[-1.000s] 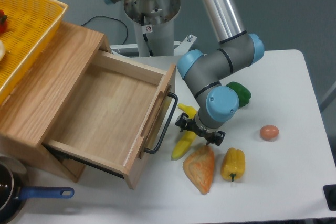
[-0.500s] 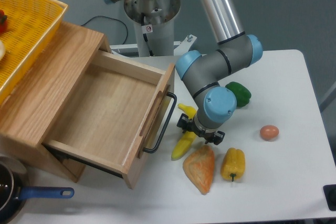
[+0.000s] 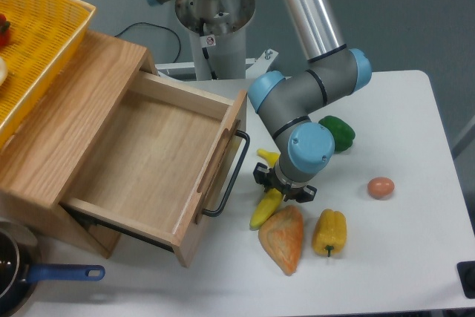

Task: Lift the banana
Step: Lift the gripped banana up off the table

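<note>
The banana (image 3: 266, 208) lies on the white table just right of the open drawer's handle. Its lower end points to the front left, and its upper tip (image 3: 266, 156) shows behind the wrist. My gripper (image 3: 283, 186) points straight down over the banana's middle. Its jaws are drawn in against the banana's sides. The wrist hides the fingertips and the middle of the banana. The banana's lower end looks to rest on or just above the table; I cannot tell which.
An orange-tan pastry (image 3: 283, 239) lies just in front of the gripper, with a yellow bell pepper (image 3: 329, 232) to its right. A green pepper (image 3: 338, 132) and an egg (image 3: 381, 188) lie further right. The open wooden drawer (image 3: 148, 161) with its black handle (image 3: 226, 183) stands to the left, with a yellow basket (image 3: 37, 42) on top.
The jaws have drawn in around the banana. The banana's lower end has swung a little to the right, toward the pastry. The arm has barely moved.
</note>
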`<state>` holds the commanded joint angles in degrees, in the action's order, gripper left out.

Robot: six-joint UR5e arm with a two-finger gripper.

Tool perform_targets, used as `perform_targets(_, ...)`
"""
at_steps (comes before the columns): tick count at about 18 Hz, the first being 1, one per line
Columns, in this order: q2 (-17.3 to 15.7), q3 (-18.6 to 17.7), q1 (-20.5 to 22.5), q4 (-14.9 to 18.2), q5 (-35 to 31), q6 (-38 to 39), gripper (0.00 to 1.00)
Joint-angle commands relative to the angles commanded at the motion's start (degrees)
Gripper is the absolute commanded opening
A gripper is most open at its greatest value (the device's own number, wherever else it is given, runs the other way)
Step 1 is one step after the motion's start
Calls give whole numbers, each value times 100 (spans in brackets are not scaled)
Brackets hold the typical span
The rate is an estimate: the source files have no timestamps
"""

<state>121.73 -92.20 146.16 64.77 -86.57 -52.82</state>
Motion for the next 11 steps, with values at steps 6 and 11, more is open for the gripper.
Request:
perform_targets(6, -61, 228, 44, 44, -26, -70, 37)
perform_targets(11, -333, 360, 61, 184, -482, -570, 37)
